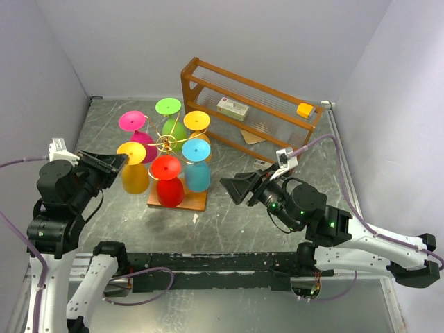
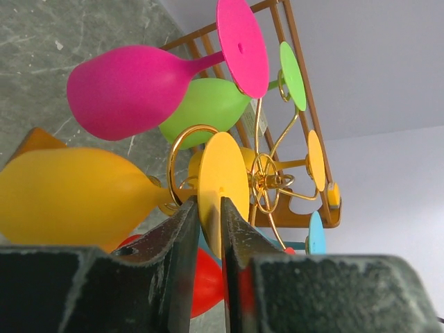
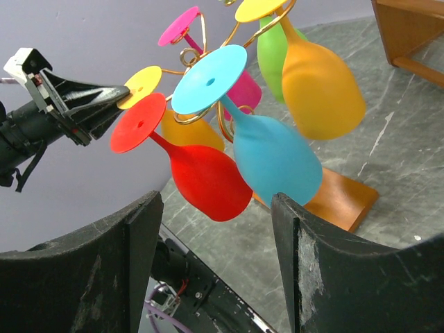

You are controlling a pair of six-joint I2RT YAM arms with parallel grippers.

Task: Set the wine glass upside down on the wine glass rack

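Nearest, the right hand (image 1: 229, 186) stood wide and empty at 4 o'clock of the wine glass rack (image 1: 166, 143). The left hand (image 2: 210, 211) was narrow, its matte black fingers (image 2: 182, 236) flanking the flat round foot of the yellow wine glass (image 2: 76, 194); whether they pressed it could not be told. That glass, smooth, opaque and bulbous, hung upside down at 9 o'clock of the rack's hub with its stem in a curled gold wire loop, between a pink glass (image 1: 142, 142) and a red glass (image 1: 169, 187), above the grey marbled desk (image 1: 236, 229), and a brown wooden shelf (image 1: 187, 87) lay beyond at 1 o'clock.
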